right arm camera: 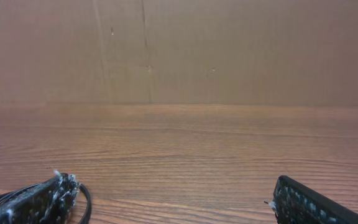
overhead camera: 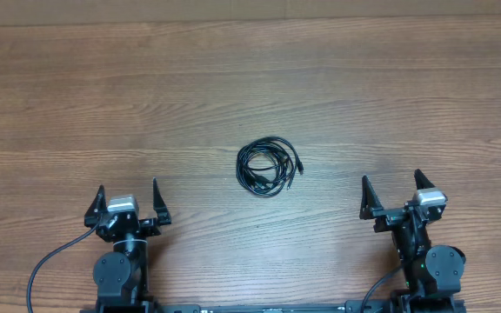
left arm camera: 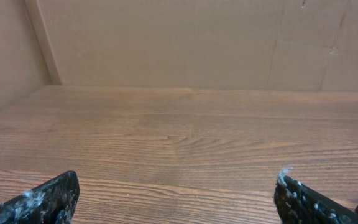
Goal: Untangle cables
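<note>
The cables [overhead camera: 269,166] lie coiled in one black bundle at the middle of the wooden table, with small plug ends at its right side. My left gripper [overhead camera: 128,196] is open and empty near the front left, well to the left of the bundle. My right gripper [overhead camera: 393,189] is open and empty near the front right, to the right of the bundle. In the left wrist view the open fingers [left arm camera: 176,196] frame bare wood. In the right wrist view the open fingers [right arm camera: 169,199] frame bare wood, and a loop of the cables [right arm camera: 84,202] shows beside the left finger.
A thicker black wire [overhead camera: 55,256] runs from the left gripper to the front edge. A plain brown wall [left arm camera: 166,43] stands behind the table, with a corner at the far left.
</note>
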